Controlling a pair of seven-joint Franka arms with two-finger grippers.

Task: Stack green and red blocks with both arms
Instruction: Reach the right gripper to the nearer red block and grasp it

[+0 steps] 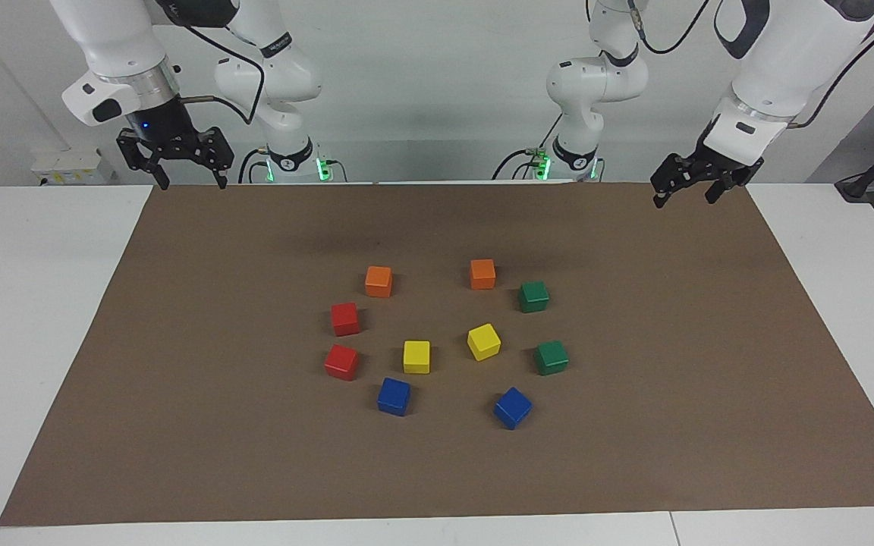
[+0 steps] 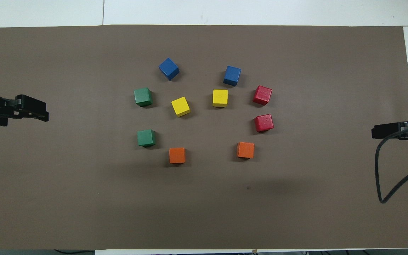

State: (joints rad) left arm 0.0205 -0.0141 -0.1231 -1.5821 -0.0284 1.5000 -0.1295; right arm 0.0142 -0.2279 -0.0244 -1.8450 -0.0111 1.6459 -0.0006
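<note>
My left hand point(image 1: 686, 190) hangs in the air over the middle of the brown mat's edge at its own end of the bench point(image 1: 27, 303), fingers spread and holding nothing. My right hand point(image 1: 188, 178) hangs over the middle of the mat's edge at the right arm's end, fingers also spread and empty.

All the blocks sit in a loose ring mid-mat, well apart from both hands. The two green blocks point(image 1: 533, 296) point(image 1: 551, 357) lie on the ring's side toward my left arm, one nearer to me than the other, not touching. The two red blocks point(image 1: 345, 318) point(image 1: 341, 362) lie on the side toward my right arm, close together but apart. None is stacked; each rests flat on the mat.

Two orange blocks point(image 1: 378, 281) sit nearest to me, two yellow blocks point(image 1: 416, 356) in the middle, and two blue blocks point(image 1: 394, 396) farthest from me.
</note>
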